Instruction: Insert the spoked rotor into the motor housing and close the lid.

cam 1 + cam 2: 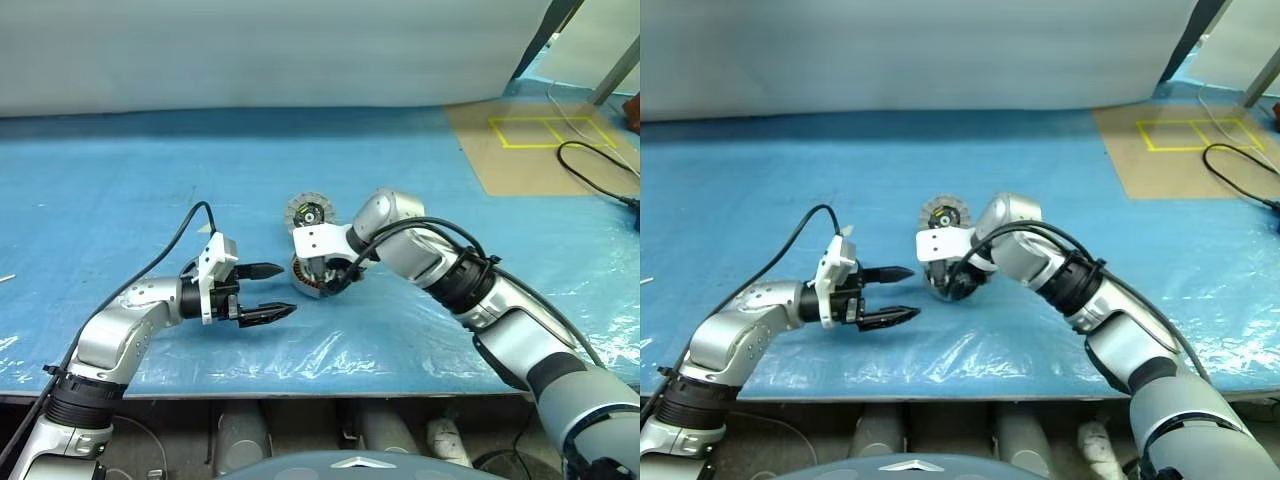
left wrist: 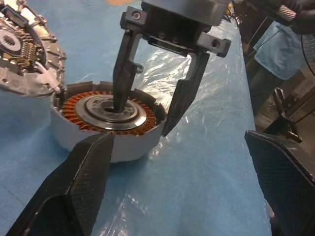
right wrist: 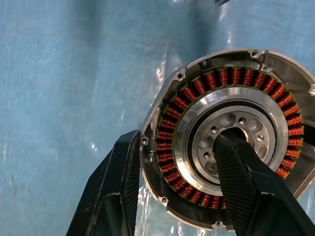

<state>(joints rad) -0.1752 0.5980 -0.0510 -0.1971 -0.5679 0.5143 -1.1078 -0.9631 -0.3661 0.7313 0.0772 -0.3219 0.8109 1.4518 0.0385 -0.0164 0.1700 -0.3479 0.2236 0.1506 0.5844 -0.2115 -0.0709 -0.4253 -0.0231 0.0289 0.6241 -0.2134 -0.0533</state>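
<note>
The motor housing (image 1: 300,277) sits on the blue table, its copper-brown windings (image 3: 236,78) facing up. The spoked rotor (image 2: 114,114) lies seated inside it, inside the ring of windings. The lid (image 1: 307,212) stands open behind the housing, showing its ribbed face with the black-and-yellow centre. My right gripper (image 1: 335,280) points down over the housing. One of its fingers (image 3: 241,172) is in the rotor's centre hole and the other presses the outside of the housing wall. My left gripper (image 1: 285,290) hovers open just left of the housing, pointing at it with nothing between its fingers.
The table is covered with a blue sheet and wrinkled clear plastic (image 1: 330,345) near its front edge. A brown mat (image 1: 540,140) marked with yellow tape lies at the back right, with a black cable (image 1: 600,170) beside it.
</note>
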